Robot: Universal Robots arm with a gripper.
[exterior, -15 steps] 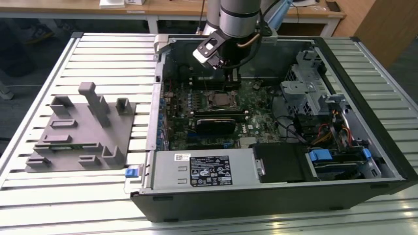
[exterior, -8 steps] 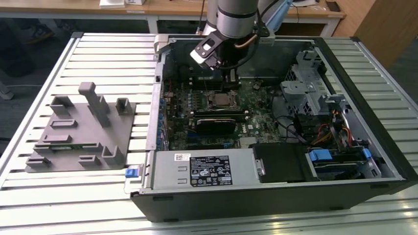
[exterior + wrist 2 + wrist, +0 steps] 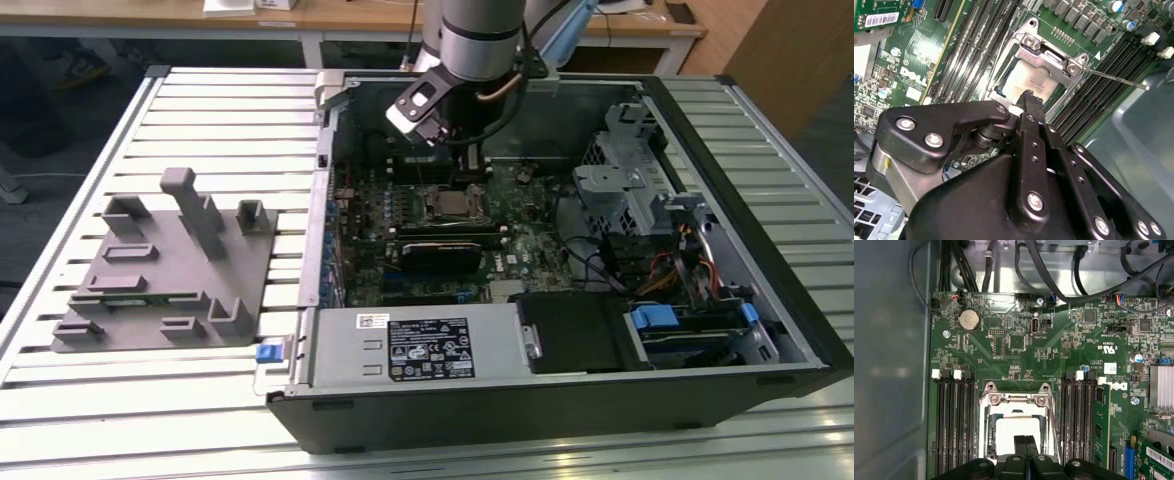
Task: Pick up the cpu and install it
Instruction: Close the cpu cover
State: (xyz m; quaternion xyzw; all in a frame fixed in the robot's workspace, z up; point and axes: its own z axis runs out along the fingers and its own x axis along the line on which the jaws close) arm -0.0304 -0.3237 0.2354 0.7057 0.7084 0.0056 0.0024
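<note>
The gripper (image 3: 1032,101), fingers pressed together, has its tip at the edge of the cpu (image 3: 1025,80) lying in the metal socket frame (image 3: 1054,56) just ahead

The cpu (image 3: 1019,426) has a pale silver metal top with a soft satin sheen. The socket frame (image 3: 1016,401) around it is bright bare metal. The motherboard (image 3: 1004,345) is glossy green lacquer that catches glare in the second wrist view, and its coin cell (image 3: 969,319) is polished metal. The gripper (image 3: 1031,100) is matt black with shiny screw heads. The case (image 3: 534,425) is matt black outside and dull grey sheet metal within. On the exterior view's left, the tray (image 3: 160,270) is matt grey plastic on a pale ribbed bench (image 3: 80,400).
</note>
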